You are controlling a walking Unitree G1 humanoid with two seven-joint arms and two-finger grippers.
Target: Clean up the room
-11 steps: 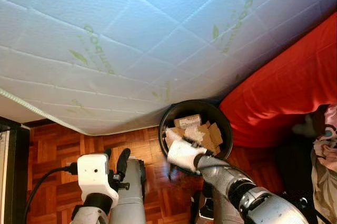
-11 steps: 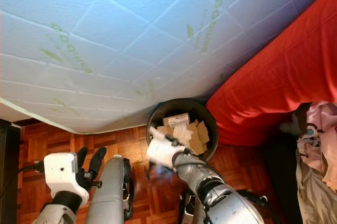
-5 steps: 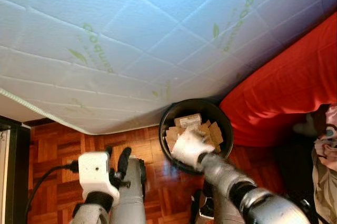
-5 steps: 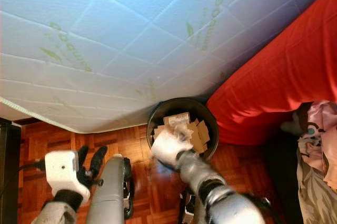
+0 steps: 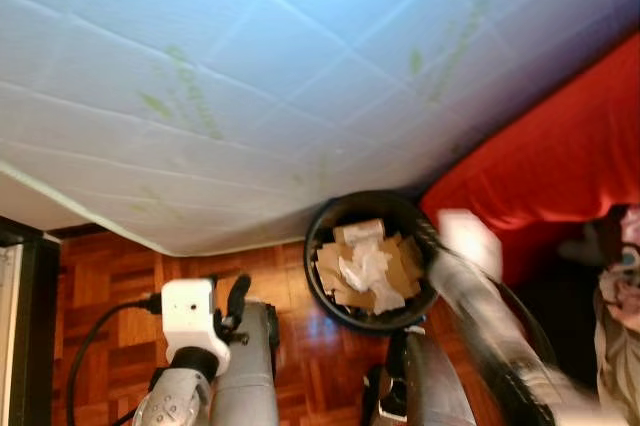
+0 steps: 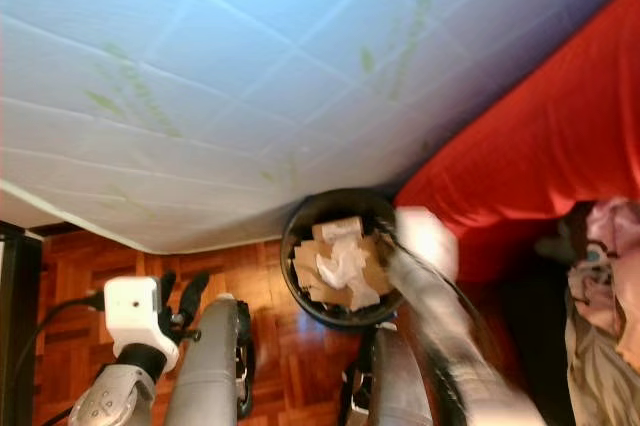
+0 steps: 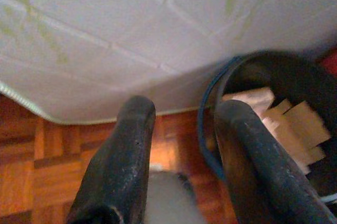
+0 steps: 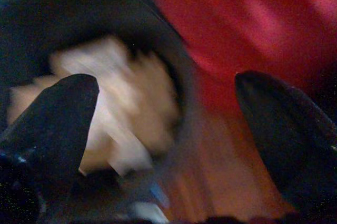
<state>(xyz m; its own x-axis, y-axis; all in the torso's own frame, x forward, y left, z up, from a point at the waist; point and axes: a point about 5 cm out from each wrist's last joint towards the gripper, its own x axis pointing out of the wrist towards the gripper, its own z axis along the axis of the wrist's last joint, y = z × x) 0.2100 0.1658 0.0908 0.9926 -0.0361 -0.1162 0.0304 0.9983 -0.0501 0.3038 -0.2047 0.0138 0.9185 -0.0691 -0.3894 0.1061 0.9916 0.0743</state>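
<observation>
- The right gripper, fingers spread and empty, is hanging beside the black bin, where white crumpled paper is lying on cardboard scraps.
- The left gripper, fingers parted and holding nothing, is pointing at the bin's rim.

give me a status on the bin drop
Right claw open, empty, swinging clear of the bin. White paper now on the cardboard scraps. Left claw open, idle. Nothing in the way.

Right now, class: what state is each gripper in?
Left gripper: open, empty, beside the bin.
Right gripper: open wide, empty, by the bin's rim.
</observation>
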